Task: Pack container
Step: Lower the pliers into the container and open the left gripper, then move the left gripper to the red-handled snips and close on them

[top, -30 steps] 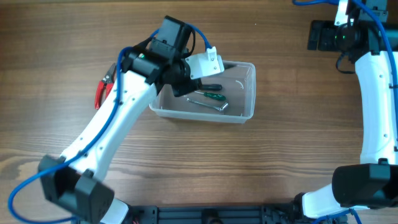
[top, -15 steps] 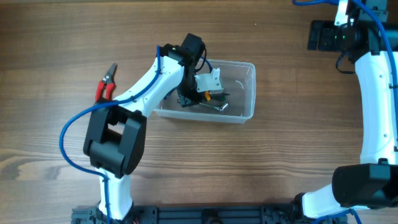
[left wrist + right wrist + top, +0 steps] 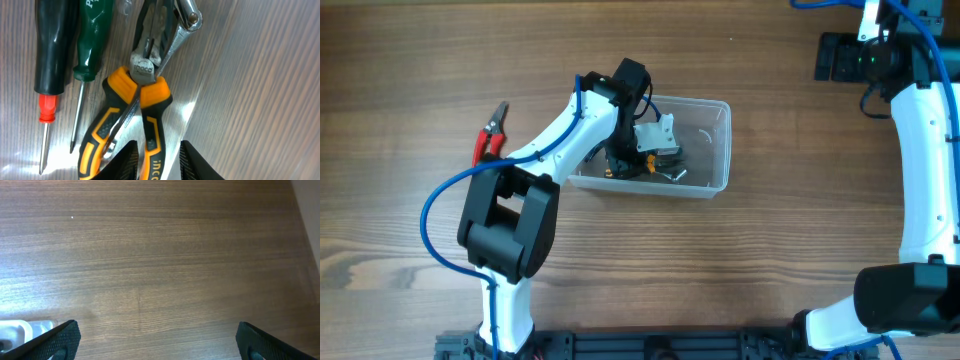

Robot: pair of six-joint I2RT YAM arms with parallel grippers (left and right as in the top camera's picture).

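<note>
Packing mostly done, one tool left outside.
Your container (image 3: 723, 150) sits mid-table (image 3: 770, 270) and holds the orange-handled pliers (image 3: 145, 100), a black screwdriver (image 3: 52, 45), a green screwdriver (image 3: 92, 35) and a wrench (image 3: 182, 20). The red-handled cutters (image 3: 488, 138) lie on the table near it, not yet packed. Your left tool (image 3: 159, 162) straddles one pliers handle; I cannot tell whether it grips. Your right tool (image 3: 160, 340) is spread wide, holding nothing.
</note>
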